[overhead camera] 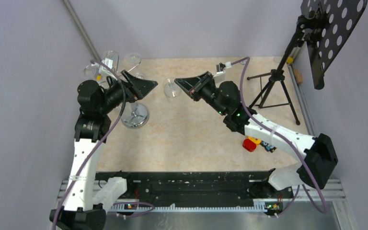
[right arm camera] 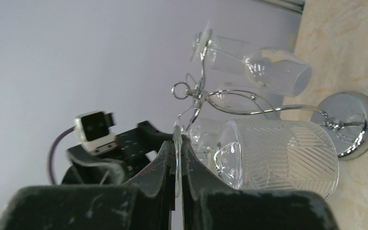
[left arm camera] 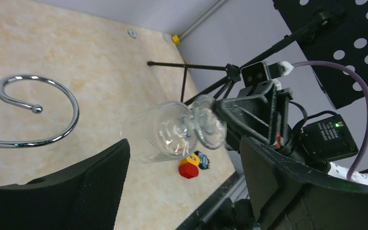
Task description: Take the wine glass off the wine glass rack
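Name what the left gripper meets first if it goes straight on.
Probably the wine glass, pinched by its foot in the right gripper; its bowl lies straight ahead of the open left gripper, though the gap is hard to judge.

A beige, marbled table top (overhead camera: 196,143) fills the middle of the scene under even light that leaves only soft shadows. Plain lilac-grey walls (overhead camera: 196,28) close it in on the far side, the left and the right. A thin metal pole (overhead camera: 79,26) slants up the far left corner. At the far right stands a black tripod music stand (overhead camera: 274,88) with a perforated black desk (overhead camera: 335,28). A small red and yellow block (overhead camera: 250,143) lies on the right of the table. Silver metal rails (overhead camera: 335,191) run along the near edge.
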`<move>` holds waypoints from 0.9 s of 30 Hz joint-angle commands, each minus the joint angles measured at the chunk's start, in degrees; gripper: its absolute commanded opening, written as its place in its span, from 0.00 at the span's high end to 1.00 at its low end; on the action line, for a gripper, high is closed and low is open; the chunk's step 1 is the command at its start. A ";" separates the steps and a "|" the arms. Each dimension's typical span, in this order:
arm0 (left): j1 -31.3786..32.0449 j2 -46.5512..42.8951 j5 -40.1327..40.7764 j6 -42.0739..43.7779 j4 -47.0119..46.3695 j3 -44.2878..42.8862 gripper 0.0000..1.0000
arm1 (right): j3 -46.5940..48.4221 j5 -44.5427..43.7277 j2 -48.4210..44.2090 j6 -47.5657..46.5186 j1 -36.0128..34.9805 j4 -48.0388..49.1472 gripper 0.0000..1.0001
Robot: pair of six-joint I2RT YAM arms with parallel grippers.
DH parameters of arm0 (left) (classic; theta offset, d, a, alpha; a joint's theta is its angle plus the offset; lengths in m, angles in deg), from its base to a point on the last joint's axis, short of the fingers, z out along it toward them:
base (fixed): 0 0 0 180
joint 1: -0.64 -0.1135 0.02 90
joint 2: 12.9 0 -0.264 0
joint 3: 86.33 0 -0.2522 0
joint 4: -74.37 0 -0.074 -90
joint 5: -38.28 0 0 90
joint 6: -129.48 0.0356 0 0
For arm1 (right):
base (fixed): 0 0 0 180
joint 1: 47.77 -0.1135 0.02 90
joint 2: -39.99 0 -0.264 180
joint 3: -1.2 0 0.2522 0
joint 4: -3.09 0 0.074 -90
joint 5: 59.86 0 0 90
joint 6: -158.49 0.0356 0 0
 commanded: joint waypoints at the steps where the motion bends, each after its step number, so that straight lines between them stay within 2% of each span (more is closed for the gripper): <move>1: 1.00 0.61 -7.68 -12.49 -13.79 4.38 0.12 | -0.38 4.24 -5.81 1.62 0.87 10.38 1.00; 3: 2.17 1.37 -9.24 -15.87 -19.02 5.98 0.13 | -0.93 5.46 -6.39 2.33 1.27 11.20 1.00; 7: 4.42 2.60 -10.15 -18.27 -22.01 6.52 0.19 | -1.26 7.97 -6.59 2.28 1.49 10.80 1.00; 10: 4.84 2.62 -9.83 -18.32 -21.87 6.32 0.32 | -1.69 8.15 -6.17 2.19 1.42 10.75 1.00; 14: 5.05 2.63 -9.18 -18.33 -21.36 6.77 0.40 | -2.15 8.70 -5.15 2.42 1.46 12.05 1.00; 19: 5.60 3.90 -11.01 -22.85 -24.64 7.93 0.60 | -1.20 10.63 -2.77 3.12 1.44 13.31 1.00; 27: 5.81 4.31 -13.36 -23.79 -21.99 7.47 0.68 | -0.31 10.81 -0.16 2.19 1.44 14.91 1.00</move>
